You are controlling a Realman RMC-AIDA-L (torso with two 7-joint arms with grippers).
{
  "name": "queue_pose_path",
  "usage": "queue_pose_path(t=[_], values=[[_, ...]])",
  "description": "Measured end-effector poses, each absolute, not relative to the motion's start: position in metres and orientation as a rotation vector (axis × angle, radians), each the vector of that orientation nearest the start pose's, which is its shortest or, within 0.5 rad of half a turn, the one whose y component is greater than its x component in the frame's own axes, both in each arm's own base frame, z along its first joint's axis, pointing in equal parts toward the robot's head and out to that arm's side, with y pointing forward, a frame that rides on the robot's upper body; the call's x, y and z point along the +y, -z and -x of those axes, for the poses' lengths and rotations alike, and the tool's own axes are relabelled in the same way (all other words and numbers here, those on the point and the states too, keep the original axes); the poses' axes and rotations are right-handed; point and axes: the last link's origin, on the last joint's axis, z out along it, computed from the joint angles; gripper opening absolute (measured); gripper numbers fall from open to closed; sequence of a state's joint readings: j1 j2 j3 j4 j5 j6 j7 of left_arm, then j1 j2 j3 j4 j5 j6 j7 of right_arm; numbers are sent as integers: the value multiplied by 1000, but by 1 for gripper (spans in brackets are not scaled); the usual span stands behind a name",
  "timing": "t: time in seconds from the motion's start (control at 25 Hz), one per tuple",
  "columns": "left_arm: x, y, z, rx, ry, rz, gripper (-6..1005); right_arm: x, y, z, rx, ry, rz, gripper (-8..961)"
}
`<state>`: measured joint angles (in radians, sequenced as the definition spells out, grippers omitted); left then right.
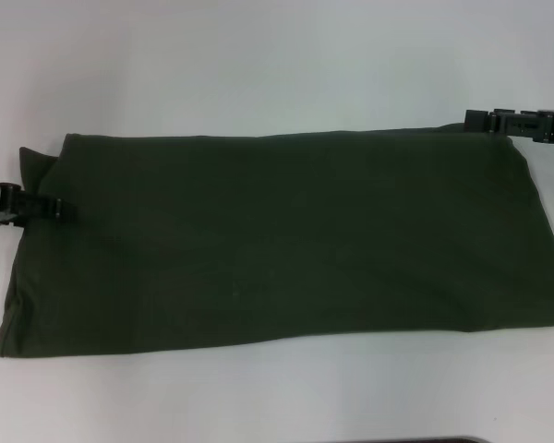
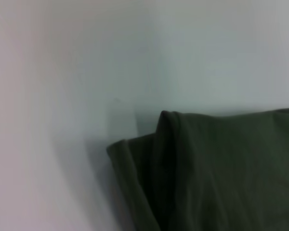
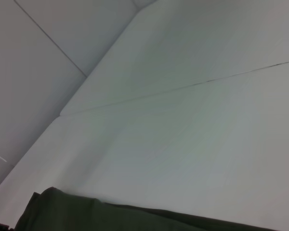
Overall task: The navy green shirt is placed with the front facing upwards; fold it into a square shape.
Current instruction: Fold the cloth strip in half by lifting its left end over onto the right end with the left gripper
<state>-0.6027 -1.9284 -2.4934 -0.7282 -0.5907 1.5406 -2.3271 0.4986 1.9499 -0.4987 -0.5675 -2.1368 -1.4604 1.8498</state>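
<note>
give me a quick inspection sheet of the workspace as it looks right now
surface: white table, bare around the cloth; thin seam lines show in the right wrist view.
job's things: dark green shirt lies flat as a wide folded rectangle, plain side up, no lettering showing; layered folded edges at its left end.
clutter: nothing seen.
grippers: left gripper at the shirt's left edge, near the far corner; right gripper at the shirt's far right corner. Both low at the cloth; grip cannot be told.
cables: nothing seen.
surroundings: a dark edge at the bottom of the head view, unclear what it is.
</note>
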Motion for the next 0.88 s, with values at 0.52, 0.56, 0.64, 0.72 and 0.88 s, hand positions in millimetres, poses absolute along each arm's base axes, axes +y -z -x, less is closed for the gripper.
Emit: queue_pose_path(t=[0.52,0.56,0.64,0.72,0.88], values=[[344,-67,335,-1728,-38,2224,844,333,-53,-331,1399,-646,2313,945],[344,-68,335,-1728,-38,2224,844,333,-53,-331,1398,-646,2313,945],[344,-68,335,-1728,-43,2222,844,334,-54,-331,1397,-647,2314,945],[344,-68,337,-1733,-59,2215,844,334,-54,-331,1397,-647,2314,945],[342,-64,337,-1742,-84,2217,843,334,-55,-330,1395,-646,2316,945]])
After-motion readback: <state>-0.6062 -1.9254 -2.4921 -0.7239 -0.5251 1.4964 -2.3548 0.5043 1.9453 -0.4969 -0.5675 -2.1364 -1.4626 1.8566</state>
